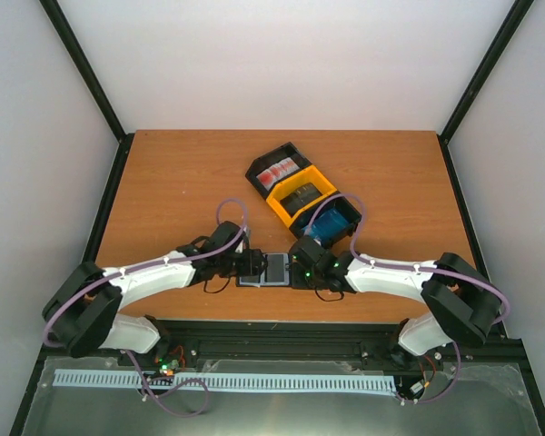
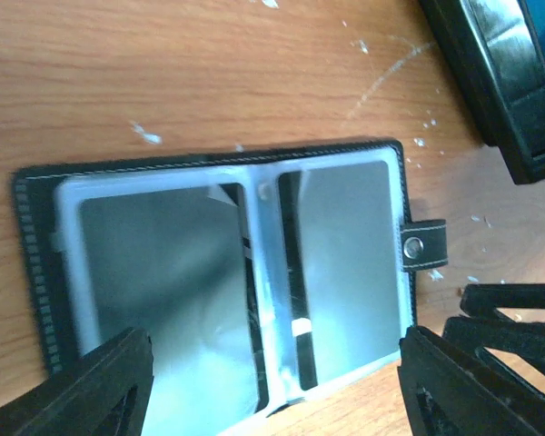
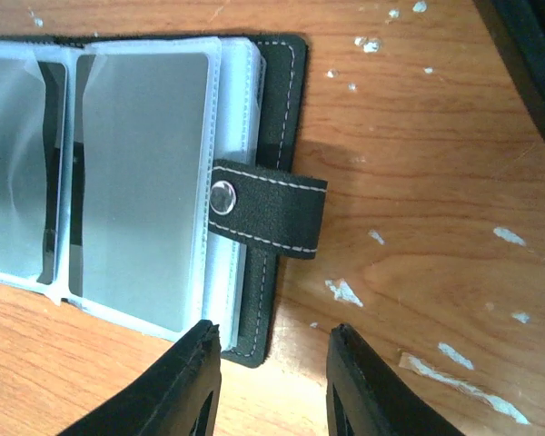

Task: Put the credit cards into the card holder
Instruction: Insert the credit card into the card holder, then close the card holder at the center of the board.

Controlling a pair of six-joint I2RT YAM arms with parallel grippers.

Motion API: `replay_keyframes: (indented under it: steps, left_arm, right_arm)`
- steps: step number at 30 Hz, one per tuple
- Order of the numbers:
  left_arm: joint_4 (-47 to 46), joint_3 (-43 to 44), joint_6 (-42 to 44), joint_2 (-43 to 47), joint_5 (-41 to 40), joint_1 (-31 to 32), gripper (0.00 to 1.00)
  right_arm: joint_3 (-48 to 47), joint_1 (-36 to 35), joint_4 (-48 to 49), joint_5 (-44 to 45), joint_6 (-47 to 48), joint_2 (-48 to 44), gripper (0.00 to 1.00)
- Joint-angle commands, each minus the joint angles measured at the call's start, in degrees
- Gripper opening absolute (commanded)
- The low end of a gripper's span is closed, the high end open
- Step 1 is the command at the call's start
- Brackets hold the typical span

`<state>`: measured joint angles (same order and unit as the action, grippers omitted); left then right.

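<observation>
The card holder (image 1: 275, 270) lies open on the table between my two grippers, its grey-blue clear pockets facing up. In the left wrist view the card holder (image 2: 227, 263) fills the lower middle of the frame, and my left gripper (image 2: 272, 395) is wide open, its fingers straddling the near edge. In the right wrist view my right gripper (image 3: 271, 386) is open, with the corner of the card holder (image 3: 272, 300) between its fingers and the clasp tab (image 3: 268, 211) just beyond. Blue credit cards (image 1: 332, 222) lie in the near black bin, and red-and-white cards (image 1: 278, 173) in the far black bin.
The joined black-yellow-black bins (image 1: 297, 211) stand diagonally just behind the right gripper. The yellow middle bin holds a dark item (image 1: 302, 197). A bin corner (image 2: 504, 91) shows at the top right of the left wrist view. White scuffs mark the wooden table (image 1: 182, 182).
</observation>
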<state>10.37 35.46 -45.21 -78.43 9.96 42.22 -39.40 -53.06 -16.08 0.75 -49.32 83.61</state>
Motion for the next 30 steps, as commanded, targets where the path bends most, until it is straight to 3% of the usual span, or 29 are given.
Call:
replay_keyframes:
  steps: [1, 4, 19, 25, 30]
  left_arm:
    - [7.2, 0.5, -2.6, 3.6, -7.7, -0.5, 0.76]
    - [7.0, -0.8, -3.7, 3.8, -7.8, -1.1, 0.75]
    - [3.4, -2.1, -4.5, 0.6, -4.2, -1.8, 0.47]
    - [3.5, -2.1, -4.2, 0.8, -4.5, -1.8, 0.47]
    - [6.8, -1.2, -4.3, 2.0, -8.2, -2.0, 0.55]
  right_arm:
    - [-1.7, -1.2, -1.7, 1.8, 1.7, 0.0, 0.35]
    - [-2.1, -1.5, -0.8, 0.7, 2.3, 1.2, 0.37]
    - [-1.5, -1.6, 2.1, -1.8, 2.7, 3.7, 0.37]
    - [-1.1, -1.6, 2.0, -1.0, 2.3, 3.1, 0.37]
    - [-1.4, -1.6, 0.2, 2.6, 1.8, 1.5, 0.37]
